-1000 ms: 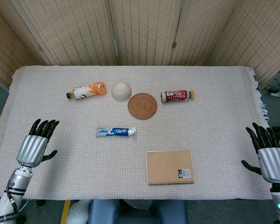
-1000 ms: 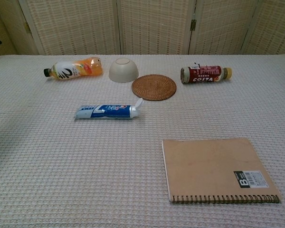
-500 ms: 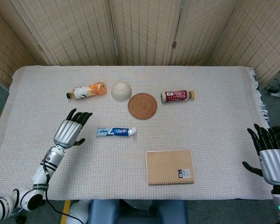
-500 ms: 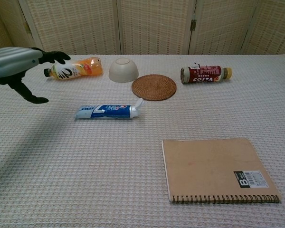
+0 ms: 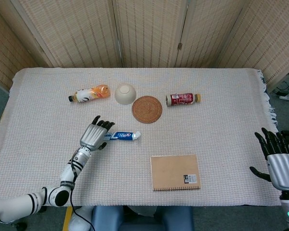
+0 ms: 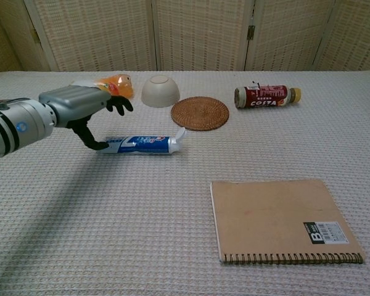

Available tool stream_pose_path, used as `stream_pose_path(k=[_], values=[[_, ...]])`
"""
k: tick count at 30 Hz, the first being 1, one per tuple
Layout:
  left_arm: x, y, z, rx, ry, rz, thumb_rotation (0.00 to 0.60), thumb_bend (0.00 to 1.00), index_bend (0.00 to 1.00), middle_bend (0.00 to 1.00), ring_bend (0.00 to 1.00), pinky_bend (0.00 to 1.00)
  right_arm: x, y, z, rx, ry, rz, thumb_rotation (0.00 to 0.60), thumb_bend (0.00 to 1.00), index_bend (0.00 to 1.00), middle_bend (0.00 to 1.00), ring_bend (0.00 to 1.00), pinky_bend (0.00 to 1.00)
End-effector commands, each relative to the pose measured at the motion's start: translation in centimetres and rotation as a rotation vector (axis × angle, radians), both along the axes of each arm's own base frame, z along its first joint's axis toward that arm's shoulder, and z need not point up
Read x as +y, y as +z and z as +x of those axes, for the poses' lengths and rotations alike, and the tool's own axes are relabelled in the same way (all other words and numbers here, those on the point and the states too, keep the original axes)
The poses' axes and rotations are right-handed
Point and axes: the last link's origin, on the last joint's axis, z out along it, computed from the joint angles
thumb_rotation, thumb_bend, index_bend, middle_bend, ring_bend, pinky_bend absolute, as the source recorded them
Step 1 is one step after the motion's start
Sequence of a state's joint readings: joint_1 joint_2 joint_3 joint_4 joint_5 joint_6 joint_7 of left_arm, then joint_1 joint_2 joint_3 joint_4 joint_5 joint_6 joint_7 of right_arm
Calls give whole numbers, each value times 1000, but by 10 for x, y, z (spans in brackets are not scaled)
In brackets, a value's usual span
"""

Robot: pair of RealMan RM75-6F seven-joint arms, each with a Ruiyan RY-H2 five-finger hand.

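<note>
A blue and white toothpaste tube (image 5: 122,136) (image 6: 143,144) lies on the woven cloth near the table's middle. My left hand (image 5: 93,135) (image 6: 80,104) hovers over the tube's left end with its fingers spread and nothing held; its thumb reaches down beside the tube end. At the table's right front edge my right hand (image 5: 278,161) stands with fingers apart, far from every object; the chest view does not show it.
An orange drink bottle (image 5: 90,93) lies at the back left beside an upturned cream bowl (image 5: 125,94). Right of the bowl come a round rattan coaster (image 5: 147,109) and a lying red bottle (image 5: 182,99). A brown spiral notebook (image 5: 175,172) sits near the front.
My left hand has swept from the table's left front edge rightward and forward to the toothpaste tube's left end. The right hand has barely moved.
</note>
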State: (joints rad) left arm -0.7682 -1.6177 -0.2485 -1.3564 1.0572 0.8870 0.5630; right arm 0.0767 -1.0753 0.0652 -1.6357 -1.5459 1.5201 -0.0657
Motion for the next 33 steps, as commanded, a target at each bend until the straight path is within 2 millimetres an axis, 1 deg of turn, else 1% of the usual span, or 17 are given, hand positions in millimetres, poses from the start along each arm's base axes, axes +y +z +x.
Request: stream_pose_path(k=[1, 5, 12, 18, 22, 28, 33], values=[[5, -14, 7, 3, 19, -7, 600, 376, 243, 279, 259, 137, 0, 0, -1, 0, -8, 2, 600, 138, 0, 0, 0, 0], [8, -25, 11, -2, 38, -10, 600, 393, 255, 291, 270, 154, 1, 0, -3, -2, -15, 5, 600, 139, 0, 0, 0, 0], [10, -40, 18, -8, 55, -12, 600, 393, 257, 312, 288, 179, 1, 0, -5, -3, -24, 7, 600, 138, 0, 0, 0, 0], [13, -52, 25, -31, 63, 3, 600, 392, 302, 369, 341, 225, 0, 0, -6, -4, -27, 10, 600, 138, 0, 0, 0, 0], [14, -57, 24, -21, 61, 8, 600, 392, 308, 376, 345, 235, 0, 1, -7, -6, -35, 9, 600, 138, 0, 0, 0, 0], [16, -60, 19, -18, 62, 19, 600, 392, 333, 395, 356, 250, -1, 0, -9, -9, -43, 15, 600, 138, 0, 0, 0, 0], [18, -61, 15, -30, 57, 22, 600, 406, 399, 451, 401, 271, -2, 0, -9, -9, -43, 17, 600, 138, 0, 0, 0, 0]])
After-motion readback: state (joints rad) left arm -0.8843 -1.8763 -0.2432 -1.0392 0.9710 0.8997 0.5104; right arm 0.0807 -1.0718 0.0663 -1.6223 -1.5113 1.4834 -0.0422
